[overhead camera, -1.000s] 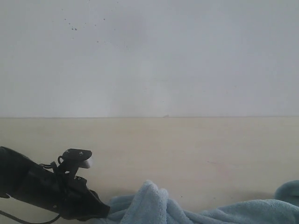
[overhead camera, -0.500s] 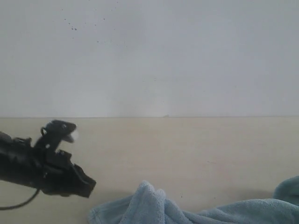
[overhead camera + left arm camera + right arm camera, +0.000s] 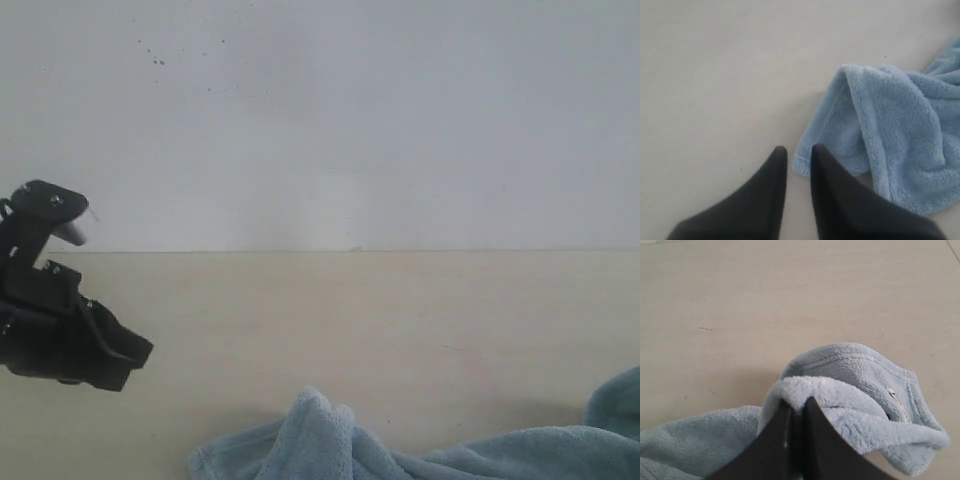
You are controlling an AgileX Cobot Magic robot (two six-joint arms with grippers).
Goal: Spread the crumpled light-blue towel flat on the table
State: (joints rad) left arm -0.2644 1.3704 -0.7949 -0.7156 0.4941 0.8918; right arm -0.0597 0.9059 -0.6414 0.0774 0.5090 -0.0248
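The light-blue towel [image 3: 330, 445] lies crumpled along the near edge of the beige table [image 3: 400, 310]. One bunched end peaks near the middle and another part rises at the far right. My left gripper [image 3: 135, 355] hangs above the table at the left, apart from the towel. In the left wrist view its fingers [image 3: 797, 150] are open and empty, just short of a towel corner [image 3: 810, 160]. My right gripper [image 3: 799, 402] is shut on a fold of the towel [image 3: 850, 385]. A small white tag [image 3: 892, 394] shows nearby. The right gripper is out of the exterior view.
A plain white-grey wall [image 3: 350, 120] rises behind the table's far edge. Bare table stretches from the towel to the wall.
My left arm has risen and pulled back to the left, away from the towel's left end, which stays on the table. The towel's right part has shifted slightly.
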